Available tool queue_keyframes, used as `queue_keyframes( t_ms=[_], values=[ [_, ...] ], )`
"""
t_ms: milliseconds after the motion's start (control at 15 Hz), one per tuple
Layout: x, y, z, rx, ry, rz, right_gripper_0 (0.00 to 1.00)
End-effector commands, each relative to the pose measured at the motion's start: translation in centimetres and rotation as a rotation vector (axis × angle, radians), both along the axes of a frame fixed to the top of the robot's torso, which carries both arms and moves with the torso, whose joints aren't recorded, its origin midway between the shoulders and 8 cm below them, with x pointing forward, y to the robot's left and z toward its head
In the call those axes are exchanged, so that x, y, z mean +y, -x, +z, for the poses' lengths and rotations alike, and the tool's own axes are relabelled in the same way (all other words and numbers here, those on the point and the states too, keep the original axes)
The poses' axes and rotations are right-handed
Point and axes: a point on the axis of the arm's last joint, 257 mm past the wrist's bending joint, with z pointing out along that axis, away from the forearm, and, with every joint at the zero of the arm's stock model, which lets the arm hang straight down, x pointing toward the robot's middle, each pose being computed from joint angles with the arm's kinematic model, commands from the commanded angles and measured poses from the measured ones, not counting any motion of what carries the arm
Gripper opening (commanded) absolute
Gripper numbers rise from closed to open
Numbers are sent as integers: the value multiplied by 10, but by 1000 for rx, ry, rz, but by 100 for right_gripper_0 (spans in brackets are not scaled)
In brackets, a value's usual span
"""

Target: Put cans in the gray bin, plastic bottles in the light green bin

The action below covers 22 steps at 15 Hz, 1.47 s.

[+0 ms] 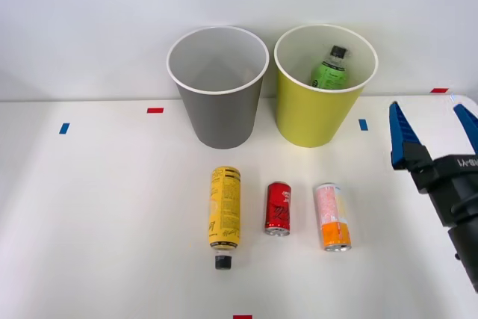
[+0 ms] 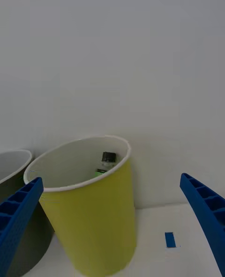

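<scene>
The gray bin (image 1: 218, 91) (image 2: 14, 230) and the light green bin (image 1: 321, 106) (image 2: 96, 220) stand side by side at the back of the table. A green plastic bottle (image 1: 330, 70) (image 2: 106, 164) with a black cap stands inside the light green bin. In front of the bins lie a yellow plastic bottle (image 1: 224, 211), a short red can (image 1: 278, 208) and a pink-and-orange can (image 1: 331, 216), in a row. My right gripper (image 1: 435, 132) (image 2: 112, 230) is open and empty, to the right of the light green bin and above the table.
Small blue tape marks (image 1: 363, 124) (image 2: 170, 240) and red tape marks (image 1: 154, 110) dot the white table (image 1: 97, 222). A plain white wall rises behind the bins. Open table lies left of the yellow bottle.
</scene>
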Motion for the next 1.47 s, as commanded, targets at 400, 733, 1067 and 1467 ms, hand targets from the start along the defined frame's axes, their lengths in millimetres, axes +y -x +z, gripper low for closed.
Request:
queue_keyframes(
  t_ms=[400, 733, 1067, 1467],
  values=[
    [-29, 41, -71, 163, -80, -158, 100],
    [-32, 55, -109, 250, -79, -204, 100],
    [-31, 45, -114, 241, 60, -246, 100],
    [-27, 47, -116, 242, -4, -252, 100]
  ],
)
